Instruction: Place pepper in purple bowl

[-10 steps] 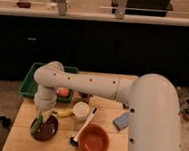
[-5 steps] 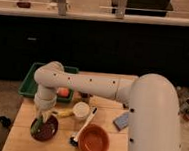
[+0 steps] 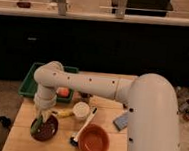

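The purple bowl [image 3: 46,129] sits on the wooden table [image 3: 24,109] near its front left corner. A green pepper [image 3: 35,127] is held in my gripper over the bowl's left side. My white arm reaches down from the right and my gripper [image 3: 43,117] hangs just above the bowl, holding the pepper. The gripper's tip is partly hidden by the pepper.
A green tray [image 3: 29,81] with an orange fruit [image 3: 62,92] stands at the table's back left. A banana [image 3: 63,113], a white cup [image 3: 80,110], a white-handled brush [image 3: 84,125], an orange bowl [image 3: 93,141] and a blue sponge [image 3: 120,121] lie to the right.
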`<state>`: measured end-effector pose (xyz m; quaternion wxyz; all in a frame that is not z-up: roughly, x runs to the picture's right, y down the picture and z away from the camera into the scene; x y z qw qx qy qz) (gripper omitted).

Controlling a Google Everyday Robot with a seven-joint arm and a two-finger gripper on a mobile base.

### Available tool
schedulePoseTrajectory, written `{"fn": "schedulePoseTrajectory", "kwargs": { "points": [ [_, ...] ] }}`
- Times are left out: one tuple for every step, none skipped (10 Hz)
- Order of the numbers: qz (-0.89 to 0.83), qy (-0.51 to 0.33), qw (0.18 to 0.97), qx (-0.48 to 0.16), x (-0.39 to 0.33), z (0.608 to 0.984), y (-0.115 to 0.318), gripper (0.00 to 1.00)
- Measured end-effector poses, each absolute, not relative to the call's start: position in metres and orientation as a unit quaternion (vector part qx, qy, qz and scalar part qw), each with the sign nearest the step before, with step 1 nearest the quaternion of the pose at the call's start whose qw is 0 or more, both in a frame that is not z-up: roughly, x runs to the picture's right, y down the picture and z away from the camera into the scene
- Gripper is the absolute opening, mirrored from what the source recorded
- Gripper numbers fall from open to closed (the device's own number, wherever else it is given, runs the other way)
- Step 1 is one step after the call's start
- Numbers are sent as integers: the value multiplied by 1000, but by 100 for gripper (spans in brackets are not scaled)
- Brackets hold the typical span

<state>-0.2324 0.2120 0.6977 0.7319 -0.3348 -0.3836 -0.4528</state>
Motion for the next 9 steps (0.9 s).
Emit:
{"fn": "schedulePoseTrajectory", "kwargs": {
  "points": [
    [-453,-388,730,-334,-231,697,213,1],
    [-452,-393,729,-332,-230,696,214,0],
    [-450,-398,729,-329,-228,695,215,0],
    [-447,-404,729,-326,-227,695,215,0],
    [-443,-410,728,-325,-225,694,216,4],
    [-441,-417,726,-324,-225,694,216,13],
    [-440,-424,724,-321,-224,693,216,23],
    [-439,-430,722,-316,-223,692,216,35],
    [-439,-433,722,-314,-224,692,216,41]
  ]
}}
